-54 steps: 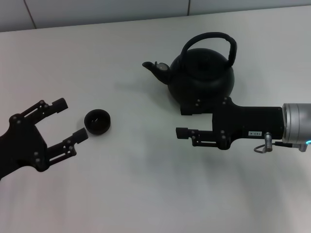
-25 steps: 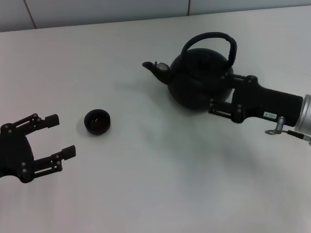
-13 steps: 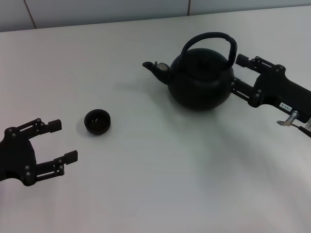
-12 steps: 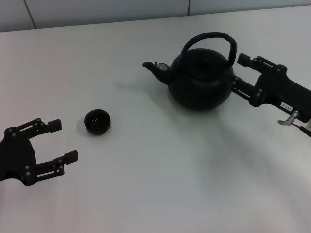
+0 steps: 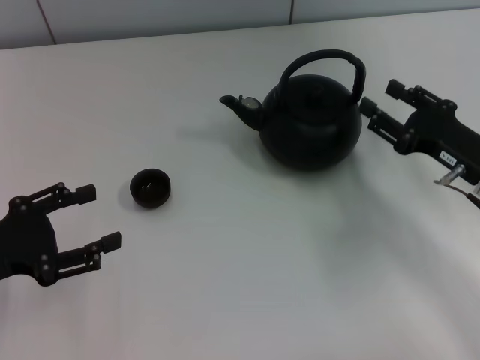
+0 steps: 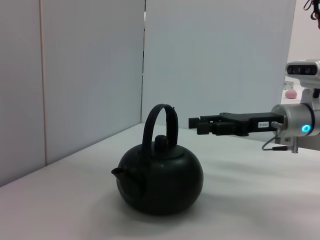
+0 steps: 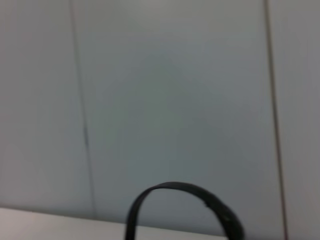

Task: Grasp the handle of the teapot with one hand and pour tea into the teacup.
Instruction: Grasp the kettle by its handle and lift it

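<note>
I see the teapot point(image 5: 311, 124) upright on the table point(image 5: 247, 285), upper right of centre, handle point(image 5: 330, 58) free. My right gripper point(image 5: 380, 102) sits beside it, jaws apart. The teacup point(image 5: 150, 187) stands centre left; my left gripper point(image 5: 94, 219), jaws apart, waits lower left.

We see a laboratory test bench: a bare white table point(image 5: 225, 285) enclosed by plain grey partition panels point(image 6: 90, 75).
</note>
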